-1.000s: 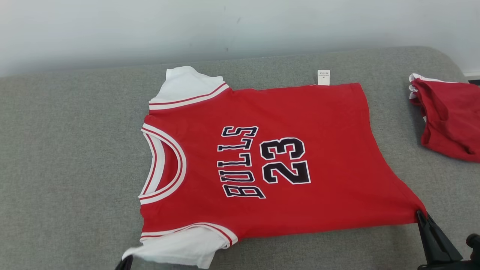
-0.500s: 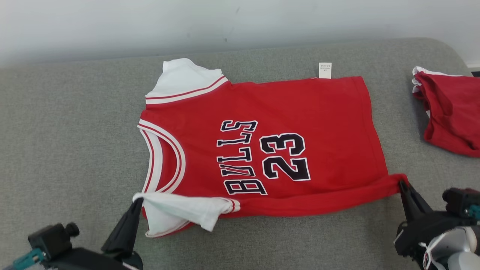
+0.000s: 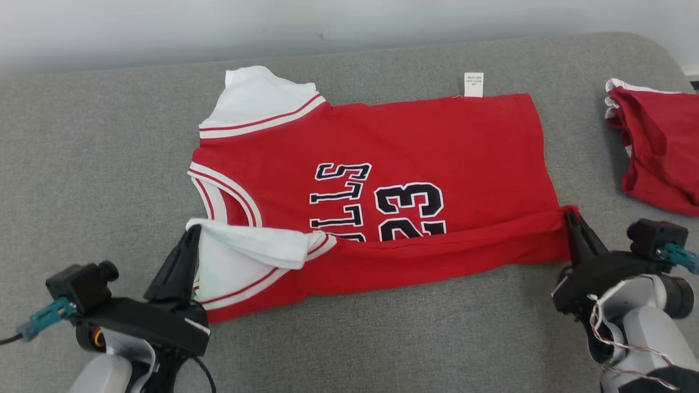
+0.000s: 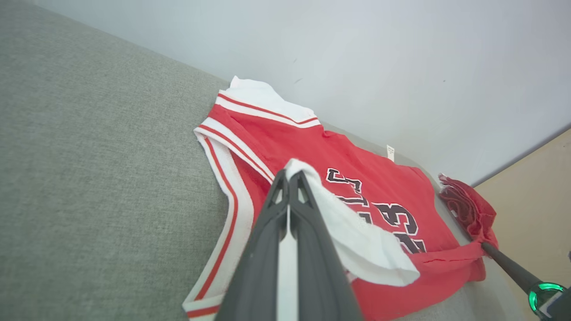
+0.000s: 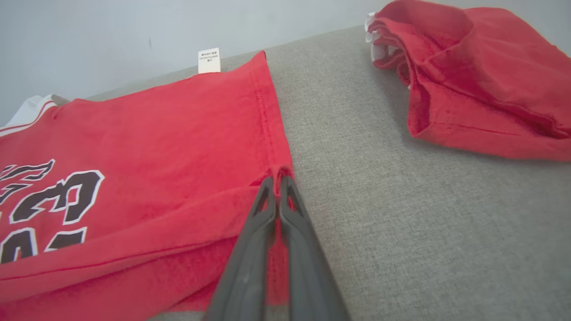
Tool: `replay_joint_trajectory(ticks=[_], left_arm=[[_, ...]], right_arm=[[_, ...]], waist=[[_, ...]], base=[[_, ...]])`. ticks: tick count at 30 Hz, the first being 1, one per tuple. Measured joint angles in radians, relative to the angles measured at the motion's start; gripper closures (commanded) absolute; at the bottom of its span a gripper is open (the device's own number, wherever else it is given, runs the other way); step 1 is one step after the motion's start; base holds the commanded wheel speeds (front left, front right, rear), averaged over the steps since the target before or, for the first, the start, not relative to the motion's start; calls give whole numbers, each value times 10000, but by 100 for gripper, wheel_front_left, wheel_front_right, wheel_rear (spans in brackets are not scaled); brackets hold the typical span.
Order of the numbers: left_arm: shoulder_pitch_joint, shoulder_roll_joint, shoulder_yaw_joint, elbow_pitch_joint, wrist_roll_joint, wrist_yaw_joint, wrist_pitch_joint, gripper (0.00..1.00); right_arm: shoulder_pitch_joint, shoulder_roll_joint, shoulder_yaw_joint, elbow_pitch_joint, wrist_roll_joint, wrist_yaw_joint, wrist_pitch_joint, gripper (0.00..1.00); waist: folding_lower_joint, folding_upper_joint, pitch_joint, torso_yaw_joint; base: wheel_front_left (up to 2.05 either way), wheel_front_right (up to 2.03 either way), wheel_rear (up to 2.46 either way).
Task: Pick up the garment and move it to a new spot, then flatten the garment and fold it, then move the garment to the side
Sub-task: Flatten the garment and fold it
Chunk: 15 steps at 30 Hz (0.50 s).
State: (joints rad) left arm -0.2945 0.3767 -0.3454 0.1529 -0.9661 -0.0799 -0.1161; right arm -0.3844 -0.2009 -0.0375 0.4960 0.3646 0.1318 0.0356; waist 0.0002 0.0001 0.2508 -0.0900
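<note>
Table (image 3: pixel 98 164) covered in grey woven fabric, far right corner rounded; pale wall (image 3: pixel 349 22) behind it, with a few small dark specks. Crumpled red cloth (image 3: pixel 663 153) with white trim at its far edge lies near that corner, bunched on itself. Tan surface (image 4: pixel 535 178) beyond the table's end, left wrist view.

Left gripper (image 3: pixel 191 232): two long matte-black fingers (image 3: pixel 175 267) tapering to points, on a black base with a white edge stripe. Black camera block (image 3: pixel 82 281) alongside, with a teal plug (image 3: pixel 43 317) and a thin black cable (image 3: pixel 206 376). Forearm (image 3: pixel 101 376) pale grey.
Right gripper (image 3: pixel 570 217): same fingers and block. Loose white and red wires (image 3: pixel 600 322). Silver-grey wrist (image 3: pixel 650 311).
</note>
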Motion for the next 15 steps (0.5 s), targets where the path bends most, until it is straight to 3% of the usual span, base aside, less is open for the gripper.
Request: replay_joint_trajectory(ticks=[1,2,3,9,10,11,12,13,14,15], left_arm=[[-148,-4,-33,148,71,-33,-75,100],[-281,-19,-38,299,111,-81,-138,100],[-402,-50,-50,447,150,-86,-205,100],[-913,-188,-125,1120,322,-257,-631,100],[-971,-205,-109,1218,336,-259,-694,96],[-1016,-215,-111,1308,360,-261,-761,68],[-1040,-221,-107,1377,412,-268,-830,55],[-1058,-222,-105,1453,445,-270,-878,20],[-1061,-222,-102,1528,535,-263,-953,0],[-1062,-224,-94,1580,593,-257,-1024,0]], right_arm=[[-145,38,40,146,2,0,-90,89],[-286,79,86,290,2,0,-224,58],[-430,102,132,430,2,0,-376,0],[-1012,128,548,851,59,0,-1862,0],[-1051,117,662,905,121,0,-2061,0],[-1068,102,755,986,176,0,-2201,0],[-1067,75,819,1064,230,0,-2322,0],[-1060,35,888,1108,270,0,-2447,0],[-1053,-29,955,1118,337,0,-2558,0],[-1033,-98,1001,1116,422,0,-2644,0]], waist=[[0,0,36,-5],[0,0,70,-10],[0,0,104,-16],[0,0,244,-41],[0,0,266,-42],[0,0,287,-42],[0,0,307,-43],[0,0,324,-43],[0,0,339,-42],[0,0,348,-39]], base=[[0,0,0],[0,0,0],[0,0,0],[0,0,0],[0,0,0],[0,0,0],[0,0,0],[0,0,0],[0,0,0],[0,0,0]])
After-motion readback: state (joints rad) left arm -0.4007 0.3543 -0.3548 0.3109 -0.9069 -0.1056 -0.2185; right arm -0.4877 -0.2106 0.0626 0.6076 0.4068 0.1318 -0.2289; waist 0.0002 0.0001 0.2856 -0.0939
